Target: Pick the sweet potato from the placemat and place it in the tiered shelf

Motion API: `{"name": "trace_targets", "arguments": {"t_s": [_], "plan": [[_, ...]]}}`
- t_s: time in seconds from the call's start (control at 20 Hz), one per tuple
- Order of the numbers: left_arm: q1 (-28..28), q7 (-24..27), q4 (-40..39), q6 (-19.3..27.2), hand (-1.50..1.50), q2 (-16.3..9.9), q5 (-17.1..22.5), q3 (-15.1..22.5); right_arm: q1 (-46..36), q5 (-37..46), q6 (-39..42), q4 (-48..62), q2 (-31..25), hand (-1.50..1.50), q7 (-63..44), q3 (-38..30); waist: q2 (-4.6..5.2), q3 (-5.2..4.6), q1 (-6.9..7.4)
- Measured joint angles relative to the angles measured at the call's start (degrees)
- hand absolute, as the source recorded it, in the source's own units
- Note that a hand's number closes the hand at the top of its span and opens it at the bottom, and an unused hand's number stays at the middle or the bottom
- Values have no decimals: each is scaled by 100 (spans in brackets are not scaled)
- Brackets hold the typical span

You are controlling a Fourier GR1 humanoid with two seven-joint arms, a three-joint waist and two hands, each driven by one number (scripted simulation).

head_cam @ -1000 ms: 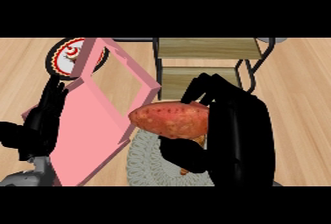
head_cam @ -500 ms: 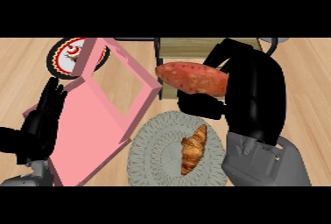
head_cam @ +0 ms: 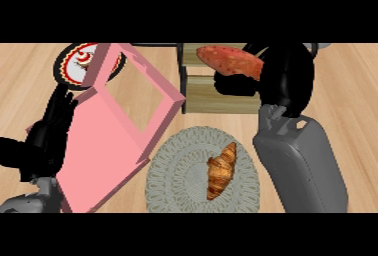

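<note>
The right hand (head_cam: pixel 284 80) has its dark fingers curled round the sweet potato (head_cam: pixel 230 60), which it holds over the upper level of the tiered shelf (head_cam: pixel 214 97), at the far side of the tabletop (head_cam: pixel 347 85). The reddish root lies roughly crosswise, its near end hidden behind the fingers and its far end jutting out to the left above the pale wooden boards. Whether it already touches a board or hangs just above it cannot be told from this steep angle. The step in hand is therefore the placing: the pick is done, since the woven grey placemat (head_cam: pixel 177 175) carries only a croissant (head_cam: pixel 221 170), well apart from the shelf. The next move, as I judge it, calls for lowering the sweet potato until it rests on a shelf level between the dark posts, then opening the fingers and drawing the hand back without dragging the root off the edge; being rounded, it may roll once let go, so it should be set down lying along the board. The left hand (head_cam: pixel 44 135) shows at the left edge, fingers straight and pointing up, resting beside a large pink frame-like board (head_cam: pixel 111 150) that leans across the tabletop. A round plate (head_cam: pixel 70 62) with a red and white item sits behind that board, partly covered by it.
</note>
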State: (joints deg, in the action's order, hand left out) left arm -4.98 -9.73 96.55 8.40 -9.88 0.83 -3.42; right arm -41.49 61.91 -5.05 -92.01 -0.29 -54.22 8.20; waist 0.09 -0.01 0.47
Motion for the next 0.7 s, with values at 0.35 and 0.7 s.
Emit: {"name": "trace_targets", "arguments": {"t_s": [0.35,0.7], "plan": [[-6,14,-34,-1,0,87,-93,17,-321,-83,-702,1201,-45,150,724,-434,-1,0,-1],[-30,54,-54,-70,0,90,-92,-16,-696,-655,-1711,2369,6,-150,1143,-913,10,2,33]]}}
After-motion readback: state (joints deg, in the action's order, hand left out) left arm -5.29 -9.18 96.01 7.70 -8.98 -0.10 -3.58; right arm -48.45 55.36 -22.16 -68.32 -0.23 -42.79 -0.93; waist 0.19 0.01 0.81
